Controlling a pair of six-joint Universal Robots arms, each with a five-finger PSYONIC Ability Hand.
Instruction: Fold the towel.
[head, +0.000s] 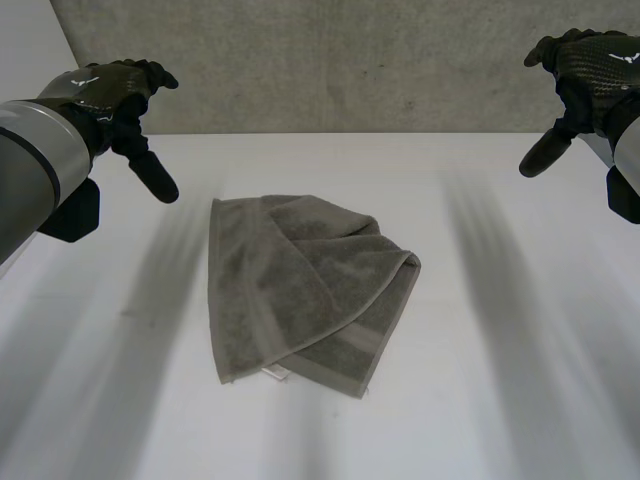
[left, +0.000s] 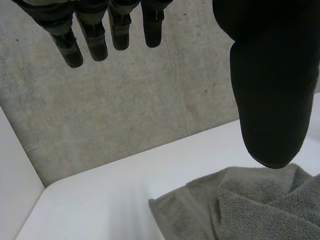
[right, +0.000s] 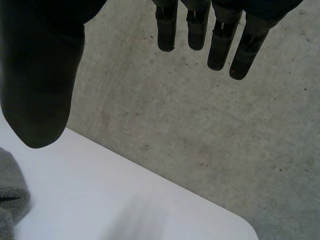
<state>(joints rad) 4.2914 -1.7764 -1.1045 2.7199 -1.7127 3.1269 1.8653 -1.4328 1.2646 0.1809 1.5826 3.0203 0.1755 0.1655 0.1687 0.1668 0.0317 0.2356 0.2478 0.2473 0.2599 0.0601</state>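
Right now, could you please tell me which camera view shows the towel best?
The head view: the whole towel lies there, loosely folded on the white table. The left wrist view catches one rumpled end past the left hand; the right wrist view, a small bit of it beside the right hand.

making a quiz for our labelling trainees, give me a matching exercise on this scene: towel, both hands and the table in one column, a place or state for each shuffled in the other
Column one:
1 towel
2 left hand
3 right hand
4 table

Column two:
a white, carrying the cloth
b open, hovering off the towel's right side
c grey, folded over, touched by neither hand
d open, hovering off the towel's left side

Pairs: 1-c; 2-d; 3-b; 4-a
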